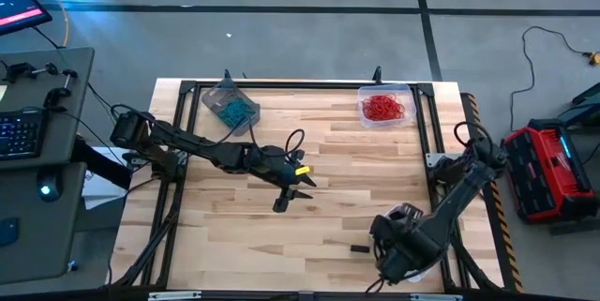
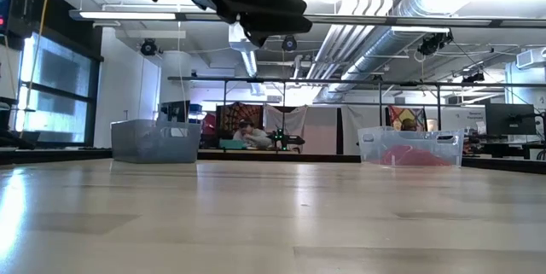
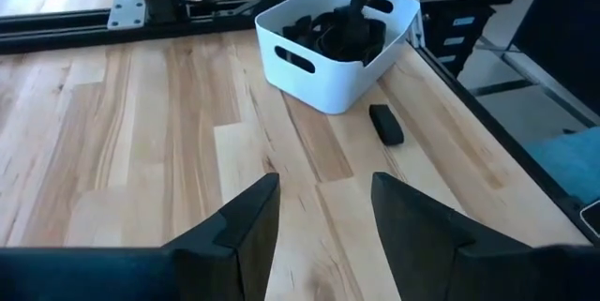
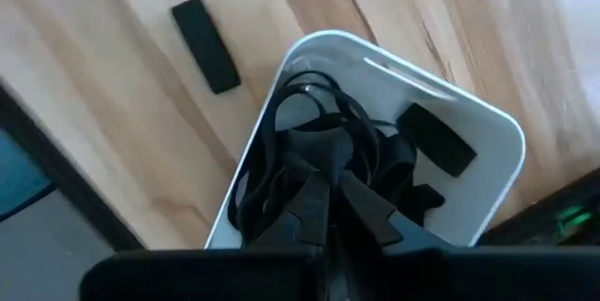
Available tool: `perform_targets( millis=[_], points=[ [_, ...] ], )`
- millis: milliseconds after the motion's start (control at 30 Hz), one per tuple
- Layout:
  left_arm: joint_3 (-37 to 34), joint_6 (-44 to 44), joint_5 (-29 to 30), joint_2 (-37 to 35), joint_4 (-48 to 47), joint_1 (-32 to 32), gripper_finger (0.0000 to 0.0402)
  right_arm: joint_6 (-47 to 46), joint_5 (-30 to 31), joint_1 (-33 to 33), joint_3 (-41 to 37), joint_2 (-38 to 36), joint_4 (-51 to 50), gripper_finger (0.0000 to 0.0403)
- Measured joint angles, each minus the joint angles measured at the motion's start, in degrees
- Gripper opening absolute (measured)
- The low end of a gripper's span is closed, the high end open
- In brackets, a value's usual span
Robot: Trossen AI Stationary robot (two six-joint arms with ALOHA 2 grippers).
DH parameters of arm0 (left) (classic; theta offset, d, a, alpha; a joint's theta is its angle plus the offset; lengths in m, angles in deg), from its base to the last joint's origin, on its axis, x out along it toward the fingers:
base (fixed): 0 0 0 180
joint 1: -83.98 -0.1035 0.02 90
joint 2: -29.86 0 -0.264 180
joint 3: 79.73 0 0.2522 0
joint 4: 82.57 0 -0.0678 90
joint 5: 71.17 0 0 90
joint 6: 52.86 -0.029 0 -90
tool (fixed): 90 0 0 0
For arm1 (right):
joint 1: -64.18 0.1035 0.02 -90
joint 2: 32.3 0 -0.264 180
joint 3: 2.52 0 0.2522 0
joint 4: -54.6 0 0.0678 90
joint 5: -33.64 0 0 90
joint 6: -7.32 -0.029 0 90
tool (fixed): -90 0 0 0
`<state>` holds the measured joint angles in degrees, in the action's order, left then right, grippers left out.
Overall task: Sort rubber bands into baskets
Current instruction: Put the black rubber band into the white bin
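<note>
Overhead, bright ceiling lights (image 2: pixel 128 15); wooden table (image 1: pixel 328 170).

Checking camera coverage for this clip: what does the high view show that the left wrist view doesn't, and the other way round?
Only the high view shows the grey basket with teal bands, the clear basket with red bands, and both arms whole.

Only the left wrist view shows the left gripper close up, fingers apart and empty, and the black bands inside the white basket.

Both show the wooden table and the small black piece beside the white basket.
</note>
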<state>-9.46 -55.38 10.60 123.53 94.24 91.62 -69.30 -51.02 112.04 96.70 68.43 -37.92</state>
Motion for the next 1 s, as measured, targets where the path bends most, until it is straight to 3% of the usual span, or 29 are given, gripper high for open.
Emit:
perform_targets(
  millis=[333, 433, 600, 767, 1000],
  points=[
    [0.0, 0.4, 0.0, 0.0, -1.6, 0.0, 0.0163, 0.0, -4.0, -4.2, -9.7, 0.0, 8.4, 0.0007],
    [0.0, 0.7, 0.0, 0.0, -1.7, 0.0, 0.0163, 0.6, -4.1, -4.5, -9.7, 0.0, 8.2, 0.0032],
    [0.0, 1.4, 0.0, 0.0, -1.7, 0.0, 0.0163, 1.1, -3.7, -4.4, -6.7, 0.0, 5.6, 0.0107],
    [0.0, 1.9, 0.0, 0.0, -1.7, 0.0, 0.0163, 3.5, 1.8, -3.5, -1.6, 0.0, 5.3, 0.0167],
    [0.0, 1.9, 0.0, 0.0, -1.9, 0.0, 0.0163, 15.5, 8.0, -3.9, 0.8, 0.5, 16.7, 0.0181]
  ],
)
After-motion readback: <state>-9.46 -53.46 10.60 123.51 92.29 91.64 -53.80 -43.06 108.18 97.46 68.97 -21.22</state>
